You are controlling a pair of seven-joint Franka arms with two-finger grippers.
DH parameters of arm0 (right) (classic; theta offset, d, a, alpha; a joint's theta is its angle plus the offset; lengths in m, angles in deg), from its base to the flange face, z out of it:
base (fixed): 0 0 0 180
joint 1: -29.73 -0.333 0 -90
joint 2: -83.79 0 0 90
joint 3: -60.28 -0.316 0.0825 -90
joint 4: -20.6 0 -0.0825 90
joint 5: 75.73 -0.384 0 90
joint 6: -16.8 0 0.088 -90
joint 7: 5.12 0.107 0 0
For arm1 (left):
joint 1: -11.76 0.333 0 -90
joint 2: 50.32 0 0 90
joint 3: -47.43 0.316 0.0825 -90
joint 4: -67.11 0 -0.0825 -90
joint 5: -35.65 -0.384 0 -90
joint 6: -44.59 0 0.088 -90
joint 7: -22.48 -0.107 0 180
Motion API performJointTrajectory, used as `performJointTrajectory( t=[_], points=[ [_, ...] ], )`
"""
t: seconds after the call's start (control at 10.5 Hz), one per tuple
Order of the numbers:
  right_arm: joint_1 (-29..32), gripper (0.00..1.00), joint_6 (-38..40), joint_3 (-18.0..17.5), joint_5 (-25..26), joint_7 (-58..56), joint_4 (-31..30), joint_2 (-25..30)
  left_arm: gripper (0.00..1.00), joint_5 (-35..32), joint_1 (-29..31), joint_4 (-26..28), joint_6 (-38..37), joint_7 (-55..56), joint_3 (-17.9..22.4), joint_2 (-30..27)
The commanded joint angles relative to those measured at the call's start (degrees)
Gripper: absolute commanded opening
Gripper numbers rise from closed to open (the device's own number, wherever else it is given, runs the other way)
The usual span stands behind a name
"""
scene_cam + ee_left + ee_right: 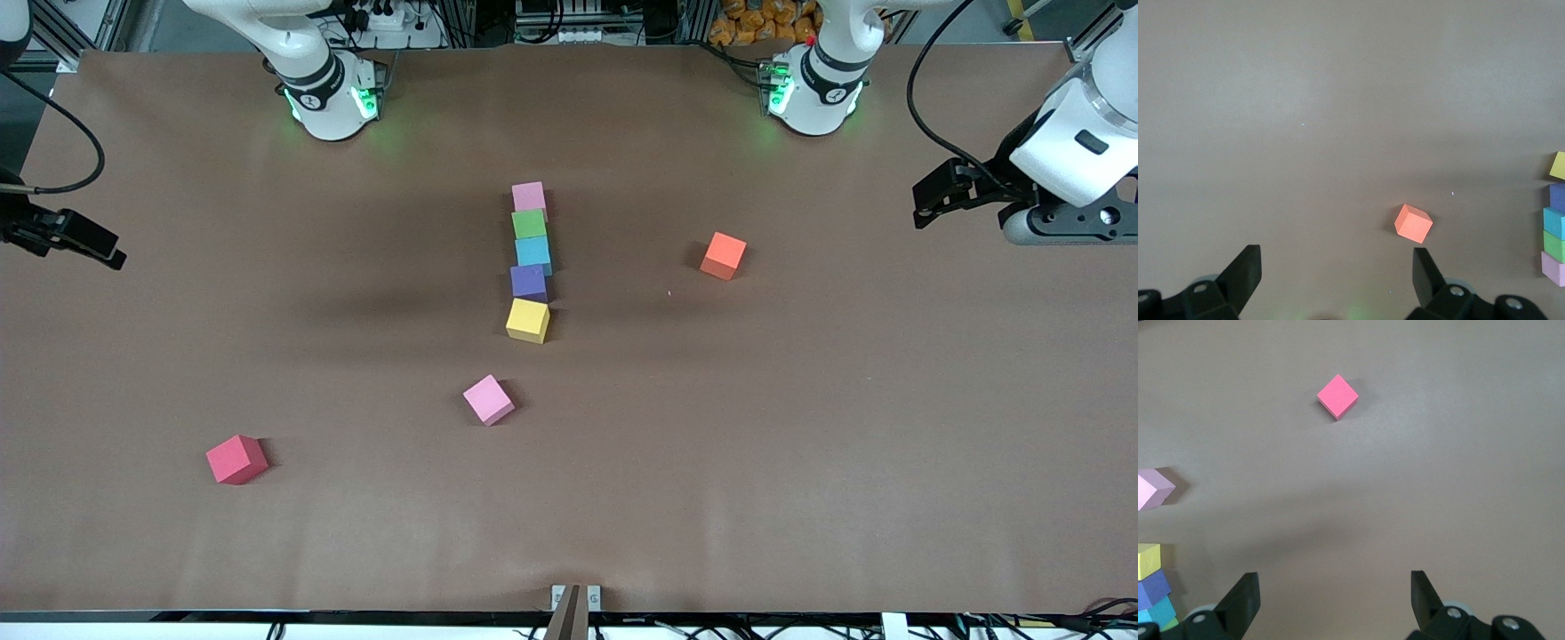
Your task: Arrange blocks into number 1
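Red cube (236, 459) nearest the front camera, toward the right arm's end. Loose pink block (488, 399) lies at 7 o'clock from the yellow block (528, 320), apart. Column runs toward 12 o'clock: yellow, purple block (529, 282), light blue block (533, 252), green block (529, 223), second pink block (529, 196), touching. Orange cube (723, 255) at 3 o'clock of the column. Left gripper (1337, 273) and right gripper (1335, 597) wait over the table's ends, fingers spread wide, empty.

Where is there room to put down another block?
Bare table spreads between the red cube and the loose pink block, and between the orange cube and the front edge. It is crowded at the middle column, pink block down to yellow block.
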Motion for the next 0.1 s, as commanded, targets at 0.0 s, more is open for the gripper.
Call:
performJointTrajectory(
  t=[0.0],
  points=[
    [-0.3,1.00,0.1,-0.5,0.7,-0.4,-0.1,0.2,1.00,-1.0,0.2,-0.5,-1.3,-1.3,-0.2,-0.6]
  ],
)
